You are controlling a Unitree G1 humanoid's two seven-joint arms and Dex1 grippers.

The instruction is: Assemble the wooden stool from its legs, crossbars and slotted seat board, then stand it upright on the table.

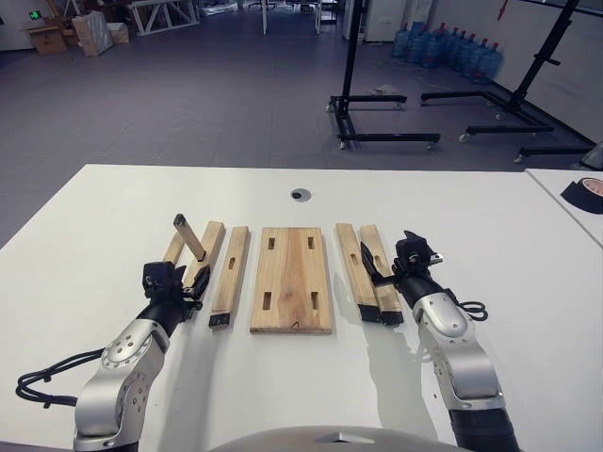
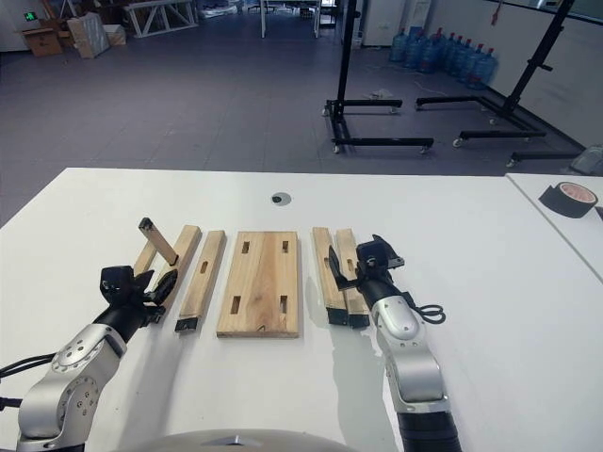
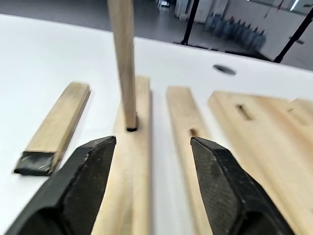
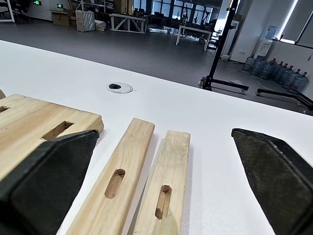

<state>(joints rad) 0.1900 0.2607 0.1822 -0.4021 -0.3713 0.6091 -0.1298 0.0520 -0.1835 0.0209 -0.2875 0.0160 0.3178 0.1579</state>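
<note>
- Plainly, the left gripper [image 3: 152,169] has its two black wedge-shaped fingers [image 3: 80,188] spread apart and holding nothing. Standing in the way is a thin square-edged wooden crossbar [image 3: 123,63], which rises from the slot of a pale wooden leg [image 3: 133,196] lying in the gap between them.
- The crossbar sits just past the fingertips at 12 o'clock and leans toward 11 o'clock, with its dark tip uppermost.
- An outer pale crossbar with a black end cap [image 3: 55,126] lies outside the gap at 10 o'clock. A second slotted leg [image 3: 188,142] runs beside the other finger at 1 o'clock.
- The right gripper [image 4: 161,196] is likewise released, its black fingers [image 4: 46,181] wide apart. A pair of pale slotted wooden legs [image 4: 115,191] lies side by side in the gap, touching each other.
- The flat, rectangular, light-wood slotted seat board [image 1: 291,279] lies face up in the middle of the white table [image 1: 528,282]. It is at 3 o'clock from the left gripper and 9 o'clock from the right, near both but touched by neither.
- The board's long axis runs from 12 to 6 o'clock and four slots show in its face. All the legs lie parallel to it, with the black caps that show at the 6 o'clock ends.
- Farther out, a black cable loop [image 1: 471,309] lies at the right gripper's 4 o'clock. A round grey grommet hole [image 1: 301,195] is at the board's 12 o'clock, and a roll of black tape [image 1: 584,195] sits on the neighbouring table at 2 o'clock.
</note>
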